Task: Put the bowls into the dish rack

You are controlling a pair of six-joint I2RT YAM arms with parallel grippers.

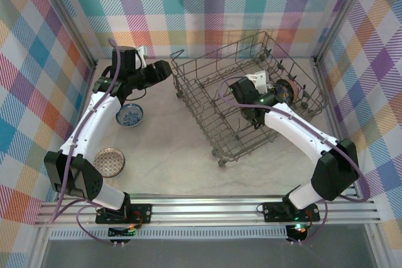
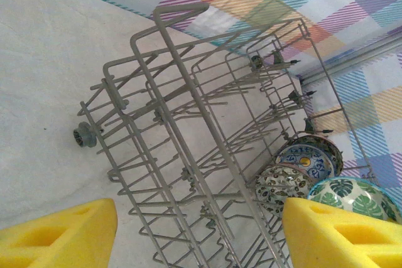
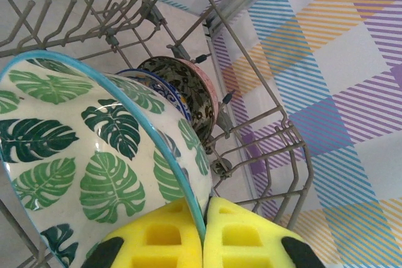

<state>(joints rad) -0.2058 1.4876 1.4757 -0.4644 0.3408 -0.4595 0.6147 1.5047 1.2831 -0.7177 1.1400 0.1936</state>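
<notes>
Right wrist, tool (image 3: 205,227) pinching leaf bowl (image 3: 94,155), cropped

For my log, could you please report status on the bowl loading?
Left gripper open, empty. Right gripper shut on leaf bowl in dish rack. Blue bowl, tan bowl on table. Nothing blocking.

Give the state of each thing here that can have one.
left gripper: open, empty
right gripper: shut on leaf bowl
leaf bowl: held inside dish rack
dark bowl: racked on edge
blue-white bowl: on table
tan bowl: on table
</notes>
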